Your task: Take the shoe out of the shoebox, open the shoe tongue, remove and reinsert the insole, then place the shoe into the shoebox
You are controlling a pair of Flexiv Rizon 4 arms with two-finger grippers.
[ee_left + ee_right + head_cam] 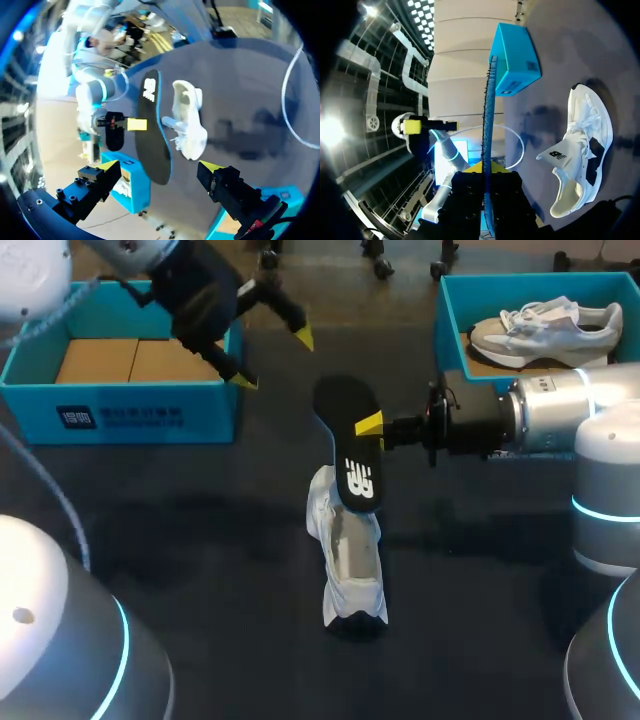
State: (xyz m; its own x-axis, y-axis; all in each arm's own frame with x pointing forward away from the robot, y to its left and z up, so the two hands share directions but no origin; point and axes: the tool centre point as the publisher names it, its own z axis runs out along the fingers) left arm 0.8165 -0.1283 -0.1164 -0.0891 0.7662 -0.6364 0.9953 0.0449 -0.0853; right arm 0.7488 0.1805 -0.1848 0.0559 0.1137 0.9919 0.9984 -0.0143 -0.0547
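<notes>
Two steps look done to me: the shoe (348, 555) is out of its box and lies on the counter (200, 570), and the insole (350, 435) is out of the shoe. I judge that I am at the turn between removing the insole and putting it back.

My right claw (368, 428) is closed on the black insole, pinching it by one long edge, roughly midway along. In the right wrist view the thin sheet stands edge-on between the fingers and runs straight ahead of them. From the head view one end of the insole overlaps the end of the white shoe farther from me. The left wrist view suggests the two are just beside each other and not touching, though I cannot be sure of the gap. The shoe appears to rest on its sole with its opening facing up.

My left claw (272, 355) is spread wide and holds nothing. It hangs over the corner of the left shoebox (120, 415) nearest the shoe, well apart from the shoe. The right shoebox (450, 310) holds a second shoe (545, 330).

Next I would need to tilt the insole, aim its toe end into the opening and slide it along the footbed. The loose shoe will probably skid, so my left claw should come over and pin it, or hold the tongue back.
</notes>
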